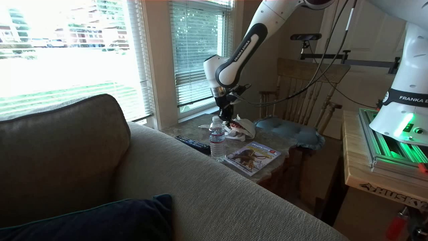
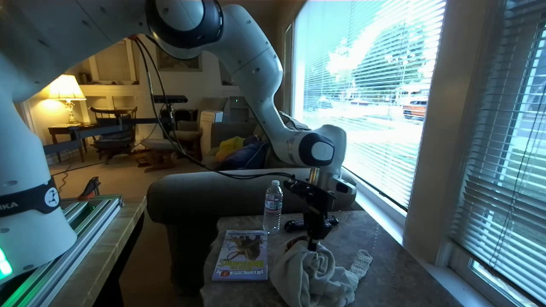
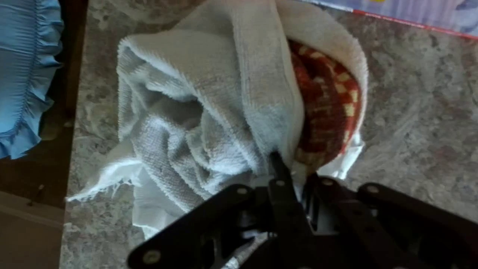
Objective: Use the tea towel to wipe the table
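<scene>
Now pincer [image 3: 295, 167] is pinching tea towel [image 3: 220, 82] | it is lying bunched under pincer, on table [image 3: 414, 123] | small pinch could soon be slipping; wide wiping could be tipping the bottle [image 2: 273, 208] near pincer

Arm link [image 1: 242, 51] read "FRANKA EMIKA", base band [image 1: 406, 97] "FRANKA E" (cut off), workbench edge [image 1: 381, 191] "HUSKY" in an exterior view. Band [image 2: 25, 198] showed "IKA" in an exterior view. Book [image 1: 253, 158], bottle [image 1: 217, 142] print was too blurry.
</scene>
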Robot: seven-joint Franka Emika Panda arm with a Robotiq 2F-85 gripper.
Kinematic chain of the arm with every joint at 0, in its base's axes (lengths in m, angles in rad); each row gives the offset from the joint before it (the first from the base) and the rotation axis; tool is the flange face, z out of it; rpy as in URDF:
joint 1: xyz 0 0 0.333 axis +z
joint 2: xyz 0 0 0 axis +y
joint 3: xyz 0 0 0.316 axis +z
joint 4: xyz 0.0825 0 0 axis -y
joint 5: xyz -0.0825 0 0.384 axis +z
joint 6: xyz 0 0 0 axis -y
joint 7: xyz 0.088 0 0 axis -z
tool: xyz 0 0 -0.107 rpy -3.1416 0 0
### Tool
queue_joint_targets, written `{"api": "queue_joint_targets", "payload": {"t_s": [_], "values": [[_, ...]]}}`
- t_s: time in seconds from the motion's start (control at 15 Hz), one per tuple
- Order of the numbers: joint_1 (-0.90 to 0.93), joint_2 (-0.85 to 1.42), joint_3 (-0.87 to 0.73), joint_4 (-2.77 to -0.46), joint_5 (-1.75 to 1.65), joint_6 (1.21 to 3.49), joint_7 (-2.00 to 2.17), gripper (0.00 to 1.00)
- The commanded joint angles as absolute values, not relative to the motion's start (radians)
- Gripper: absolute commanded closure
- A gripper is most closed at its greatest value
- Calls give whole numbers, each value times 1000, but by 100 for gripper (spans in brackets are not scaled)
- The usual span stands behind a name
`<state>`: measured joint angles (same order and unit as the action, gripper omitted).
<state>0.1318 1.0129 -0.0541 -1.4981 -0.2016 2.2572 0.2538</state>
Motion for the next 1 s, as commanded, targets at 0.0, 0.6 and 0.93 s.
{"api": "queue_joint_targets", "payload": {"t_s": [0.0,0.6,0.93], "values": [[117,1092,-26,-1373,-113,2278,253,97],[115,1164,-5,-1212,-5,2363,261,97],[125,1150,-23,-1212,3,2411,288,57]]}}
